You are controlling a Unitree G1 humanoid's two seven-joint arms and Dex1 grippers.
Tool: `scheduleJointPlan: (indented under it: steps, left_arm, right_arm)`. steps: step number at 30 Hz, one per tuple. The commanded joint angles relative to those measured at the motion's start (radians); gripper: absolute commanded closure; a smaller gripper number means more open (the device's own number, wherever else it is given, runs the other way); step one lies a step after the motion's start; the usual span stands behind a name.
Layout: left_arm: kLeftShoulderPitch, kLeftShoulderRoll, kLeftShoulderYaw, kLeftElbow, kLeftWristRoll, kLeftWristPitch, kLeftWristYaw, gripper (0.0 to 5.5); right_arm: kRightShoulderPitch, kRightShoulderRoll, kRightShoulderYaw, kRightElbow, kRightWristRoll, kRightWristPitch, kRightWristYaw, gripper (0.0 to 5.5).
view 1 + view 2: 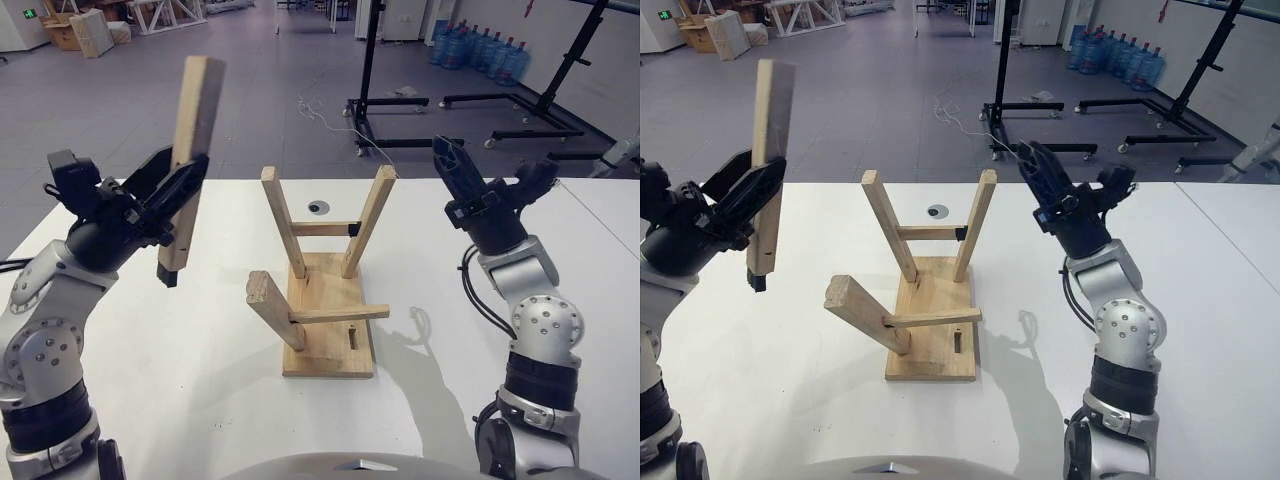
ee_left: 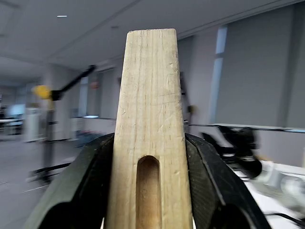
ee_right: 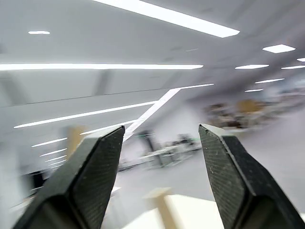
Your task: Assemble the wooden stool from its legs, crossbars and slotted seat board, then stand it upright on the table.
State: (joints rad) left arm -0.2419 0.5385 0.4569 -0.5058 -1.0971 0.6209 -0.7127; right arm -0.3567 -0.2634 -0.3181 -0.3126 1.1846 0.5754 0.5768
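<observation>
I see the white table (image 1: 200, 390) with the slotted seat board (image 1: 325, 350) lying flat near its middle, top face down. Three legs stand out of the board. Two far legs (image 1: 283, 225) (image 1: 371, 220) lean apart at its 12 o'clock end, with a crossbar (image 1: 322, 229) joining them. The near leg (image 1: 270, 305) tilts out toward 9 o'clock, and a second crossbar (image 1: 340, 314) runs from it toward 3 o'clock. A fourth leg (image 1: 192, 140) is in the air at 10 o'clock from the board, upright and off the table. My left gripper (image 1: 183, 172) is clamped on its sides, beside a slot (image 2: 148, 191) cut in its face. My right gripper (image 1: 495, 165) is raised at 2 o'clock from the board, fingers partly open and holding nothing.
</observation>
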Motion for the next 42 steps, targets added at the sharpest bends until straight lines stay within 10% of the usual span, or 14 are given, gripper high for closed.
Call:
scheduleJointPlan:
  steps: [1,14,36,42]
  left_arm:
    - [-0.059,0.060,-0.083,0.125,-0.069,0.088,-0.132,3.46]
    - [-0.229,0.078,-0.315,0.196,0.027,0.117,-0.314,3.46]
    - [-0.240,0.142,-0.360,0.186,0.180,0.059,-0.422,3.48]
    - [-0.234,0.135,-0.364,0.181,0.185,0.059,-0.422,3.48]
  right_arm:
    - [-0.071,0.009,0.120,-0.016,0.015,0.044,0.113,2.66]
    - [-0.168,0.127,0.328,0.033,-0.043,0.039,0.215,2.66]
    - [-0.276,0.096,0.385,0.100,-0.214,0.062,0.256,2.66]
    - [-0.277,0.082,0.404,0.105,-0.222,0.096,0.294,3.41]
